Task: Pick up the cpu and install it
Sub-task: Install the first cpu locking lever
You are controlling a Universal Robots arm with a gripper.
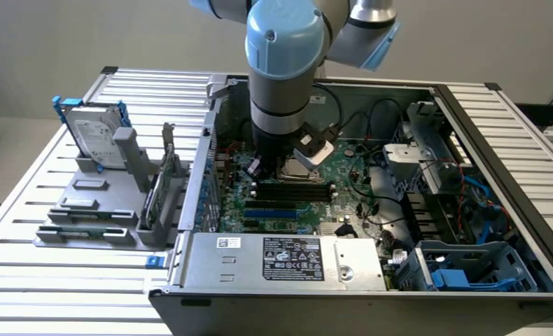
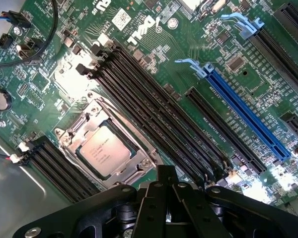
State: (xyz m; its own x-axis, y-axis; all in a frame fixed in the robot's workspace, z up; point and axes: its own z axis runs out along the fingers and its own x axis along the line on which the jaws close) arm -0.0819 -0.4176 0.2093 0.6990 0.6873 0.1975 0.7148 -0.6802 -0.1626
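- Item, gripper (image 2: 166, 181): black fingers drawn fully together with no gap between them; nothing clamped; hangs low over the green motherboard (image 2: 248, 79) inside the open computer case (image 1: 500, 133), at the end of the grey-and-blue arm (image 1: 281, 77).
- Item, cpu (image 2: 103, 152): small flat square chip, dull silver top; lies seated flat in the metal-framed socket (image 2: 102, 148) of the motherboard; not held; apart from the fingertips, no contact visible.
- Relation, cpu to gripper: in the wrist view the chip sits just beside the closed fingertips, offset to one side and a little ahead of them, not directly beneath; the socket frame's near corner lies closest to the fingers.
- Axis: chip is square, no long axis; its edges run parallel to the black memory slots (image 2: 154, 104) that flank the socket, diagonal to the line of the fingers.
- Neighbours: blue expansion slot (image 2: 248, 116) on the far side of the memory slots, well apart from the chip.
- Outside the case, exterior view's left: hard drive (image 1: 97, 143) with blue frame upright in a grey holder (image 1: 89, 210); well apart from the gripper.
- Status, judged: chip already sits in its socket; gripper empty.
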